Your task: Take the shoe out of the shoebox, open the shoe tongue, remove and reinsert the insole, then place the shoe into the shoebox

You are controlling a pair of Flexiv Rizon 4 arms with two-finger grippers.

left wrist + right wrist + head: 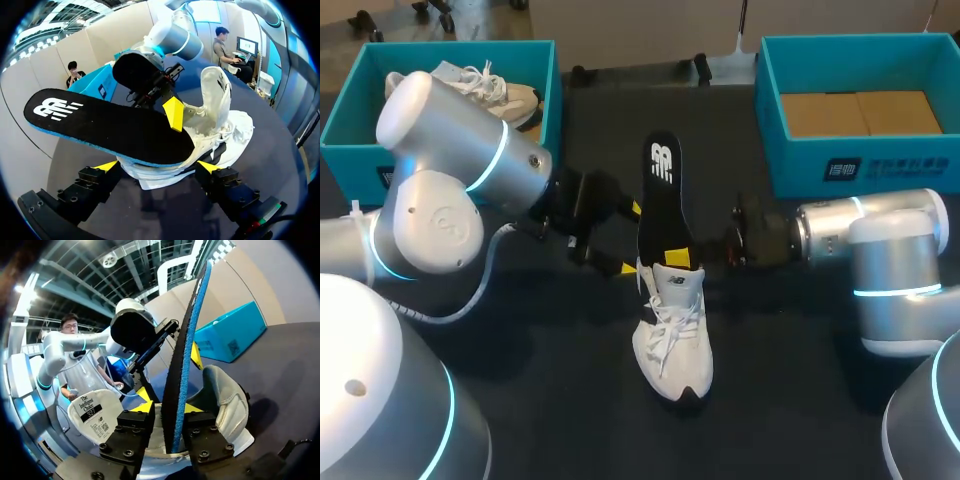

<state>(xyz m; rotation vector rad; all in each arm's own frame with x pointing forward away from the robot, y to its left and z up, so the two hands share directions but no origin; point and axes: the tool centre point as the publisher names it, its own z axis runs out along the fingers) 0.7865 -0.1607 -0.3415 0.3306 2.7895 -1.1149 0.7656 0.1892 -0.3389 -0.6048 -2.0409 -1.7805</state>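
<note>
Two teal boxes sit at the far corners of the desk [520,400]. The left shoebox [470,46] holds a second shoe [505,95], while the right shoebox [860,165] shows only its brown cardboard floor. At the middle of the desk, well apart from both boxes, our white shoe [672,335] rests on its sole with the toe toward the near edge. The black insole [661,195], edged in blue, rises out of the shoe's opening, its printed end tilted toward the far edge and its lower end tucked at the heel.

Our right tool [168,410] comes in from the right and has its part-open fingers around the insole low down. In its own view one yellow tip is on each side and the insole stands edge-on between them.

Our left tool [156,167] sits just beside the insole on the left, its fingers spread wide. The shoe's heel and the insole lie ahead of it, between the two tips, and we cannot tell whether either tip touches them.
</note>
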